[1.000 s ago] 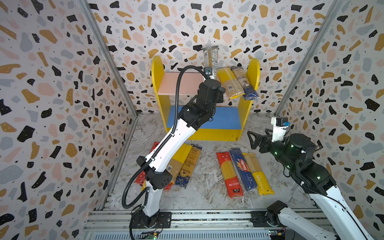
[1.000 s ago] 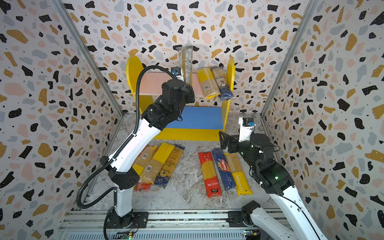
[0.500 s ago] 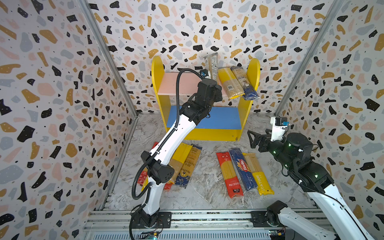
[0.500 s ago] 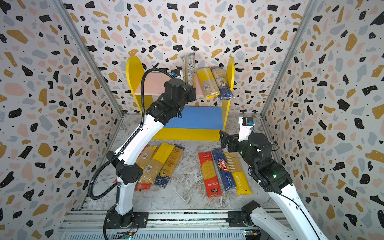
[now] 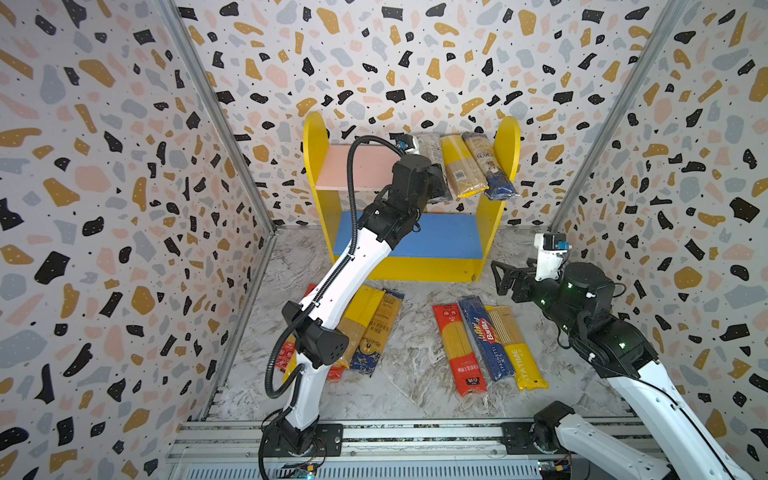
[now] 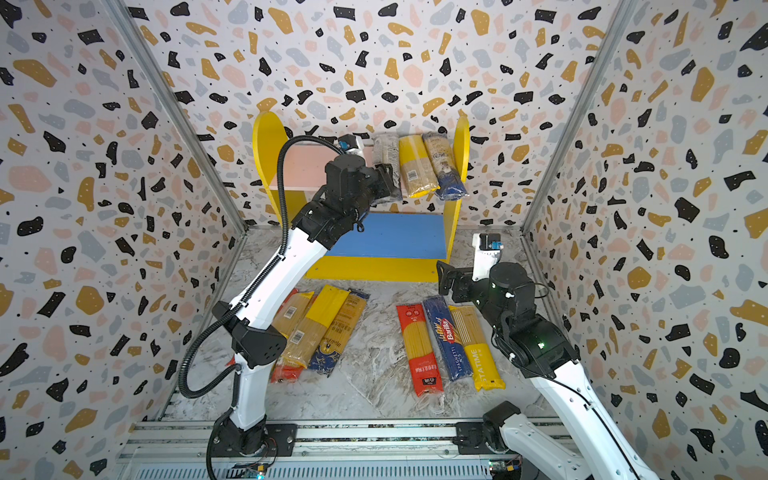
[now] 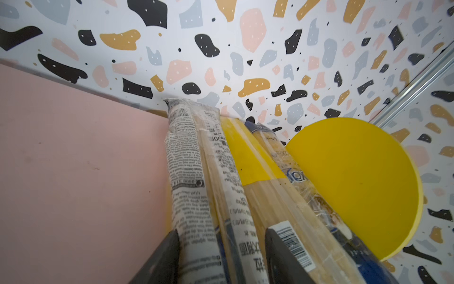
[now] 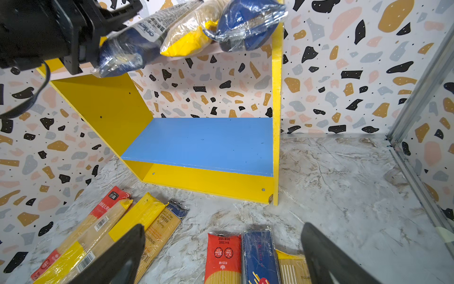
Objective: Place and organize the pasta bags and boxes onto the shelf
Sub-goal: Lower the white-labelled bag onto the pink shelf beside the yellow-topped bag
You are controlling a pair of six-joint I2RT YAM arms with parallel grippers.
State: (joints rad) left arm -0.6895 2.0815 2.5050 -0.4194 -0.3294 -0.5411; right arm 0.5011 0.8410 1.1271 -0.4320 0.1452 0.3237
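The left pincer (image 7: 221, 231) has its jaws part-way apart on either side of a print-covered spaghetti pack (image 7: 191, 172). Whether they press the pack or merely flank it cannot be told from the wrist view. That pack lies lengthwise on the pink upper board (image 7: 73, 172) of the shelf (image 5: 505, 137), with its far end at the back wall and its near end overhanging the front edge. Touching it on the side away from the bare pink area is a yellow-topped pack (image 7: 248, 157), then a dark-blue-ended pack (image 7: 277, 157) that lies against the yellow side panel. So 3 packs are up, side by side, and this placing looks all but finished. The blue lower board (image 5: 436, 237) holds nothing, and about half of the pink board is bare. The right pincer (image 8: 223, 226) hangs with its jaws spread wide and nothing between them, above the far ends of 3 packs lined up on the surface (image 5: 415, 374): a red pack (image 5: 457, 349), the blue Barilla pack (image 5: 484, 336) and the yellow STATIME pack (image 5: 515, 349). Beside the left arm lies a second cluster (image 6: 320, 328) of at least 4 overlapping packs, partly hidden by the arm. By my count, less than a third of the job is done, with at least 7 packs left to shelve.
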